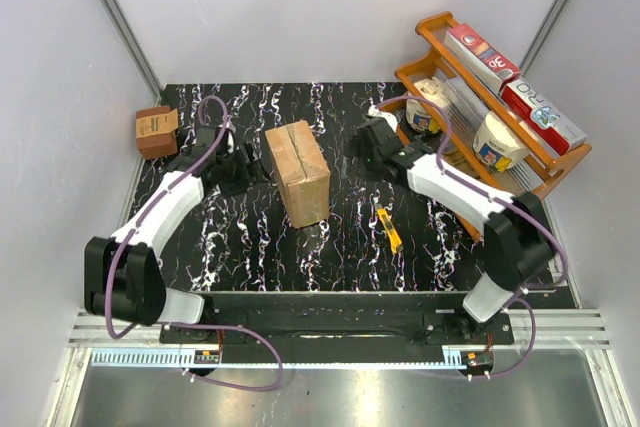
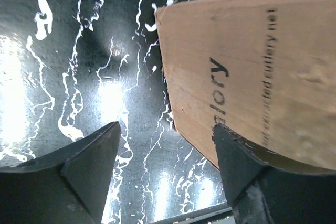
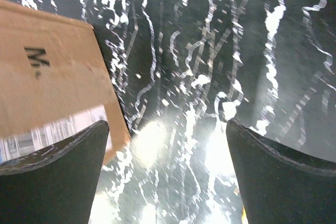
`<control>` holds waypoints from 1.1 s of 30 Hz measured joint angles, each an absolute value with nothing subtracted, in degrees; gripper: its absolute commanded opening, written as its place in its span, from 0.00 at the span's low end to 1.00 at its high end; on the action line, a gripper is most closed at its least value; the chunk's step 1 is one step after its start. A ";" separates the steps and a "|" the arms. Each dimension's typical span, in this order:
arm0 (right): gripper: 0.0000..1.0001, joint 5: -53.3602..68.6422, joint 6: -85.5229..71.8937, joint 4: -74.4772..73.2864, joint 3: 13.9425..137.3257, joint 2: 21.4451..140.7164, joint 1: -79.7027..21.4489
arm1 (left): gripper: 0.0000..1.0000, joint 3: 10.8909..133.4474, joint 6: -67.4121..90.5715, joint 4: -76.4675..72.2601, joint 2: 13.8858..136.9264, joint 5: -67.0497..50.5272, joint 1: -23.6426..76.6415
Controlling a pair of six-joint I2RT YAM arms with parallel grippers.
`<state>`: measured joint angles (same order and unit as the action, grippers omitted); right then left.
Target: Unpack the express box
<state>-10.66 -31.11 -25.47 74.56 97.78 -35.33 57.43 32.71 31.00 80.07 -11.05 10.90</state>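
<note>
Top external, express box (image 1: 298, 172): sitting around the middle of the black marbled tabletop (image 1: 250, 242), top flaps lying shut, pretty much between the two arms.
Left fingers (image 1: 238, 169): hanging just beside the box's left side; touching it or not, can't tell from up here.
Right fingers (image 1: 372, 139): hovering off to the box's right, with a strip of bare tabletop showing in between.
Left wrist view: fingers spreading well apart with only tabletop between them, so gripping nothing. Box side with the dark printed word (image 2: 220, 85) filling the upper right of the view, its lower edge running behind the finger on that side. Contact there, honestly can't tell.
Right wrist view: fingers standing wide open too, nothing but marble pattern between them. Box corner with the white shipping label (image 3: 52, 132) peeking in at the left, partly hiding behind the finger on that side.
Small darker box (image 1: 157, 130): sitting at the far left edge, well apart from the express box.
Yellow tool (image 1: 389, 228): lying flat on the tabletop to the box's near right, looking like a cutter.
Orange rack (image 1: 432, 29): standing at the far right, carrying white tubs and red-and-white packets.
</note>
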 measured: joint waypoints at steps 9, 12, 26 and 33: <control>0.96 -15.16 -28.10 -32.32 60.73 81.06 -34.76 | 0.99 61.95 28.29 34.65 68.03 -5.43 10.90; 0.80 -15.14 -27.64 -34.00 58.26 79.44 -34.74 | 0.99 64.86 26.85 34.61 65.32 -5.54 10.90; 0.58 -11.75 -27.29 -35.20 55.07 89.62 -33.67 | 0.98 70.17 24.88 34.61 61.56 -10.68 10.90; 0.54 -8.29 -25.26 -32.67 53.45 92.88 -31.03 | 0.99 70.17 24.29 34.46 61.30 -13.87 10.90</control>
